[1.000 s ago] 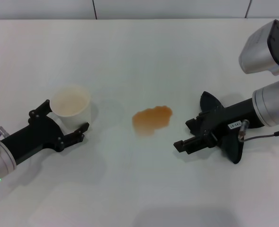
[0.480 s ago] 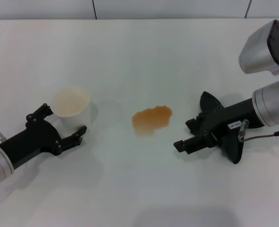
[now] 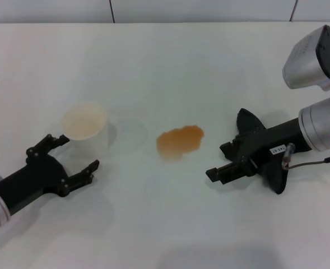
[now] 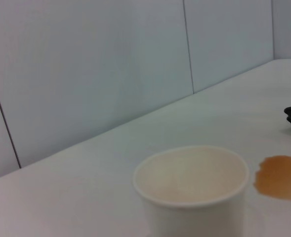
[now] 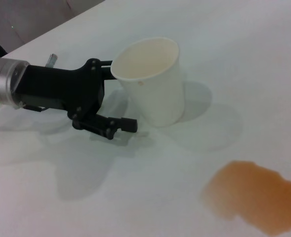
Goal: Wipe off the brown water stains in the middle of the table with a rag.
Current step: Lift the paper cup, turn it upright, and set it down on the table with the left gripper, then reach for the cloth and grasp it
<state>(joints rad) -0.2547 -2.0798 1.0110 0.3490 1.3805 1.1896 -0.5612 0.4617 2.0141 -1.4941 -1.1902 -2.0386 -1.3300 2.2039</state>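
**Mid-tabletop: stain untouched, rag at the right claw**

Between my two arms, the brown water stains (image 3: 180, 141) sit as one lobed orange-brown blotch on the white tabletop (image 3: 170, 61), wet-looking and unwiped. Off to its right, the right claw (image 3: 219, 171) lies low near the surface, pointing at the blotch but apart from it. The black rag (image 3: 265, 159) shows as pointed folds above and below that claw's body; I cannot tell how the fingers stand, or whether they actually pinch the cloth.

My left claw (image 3: 69, 159) hangs wide open and holds nothing, just beside the white paper cup (image 3: 85, 124) without touching it.

I judge the rag soft, light and floppy, so it will bunch rather than push flat. I'd want it gripped by a gathered fold, leaving loose cloth to drag across the liquid. That cup looks light too and would tip easily.
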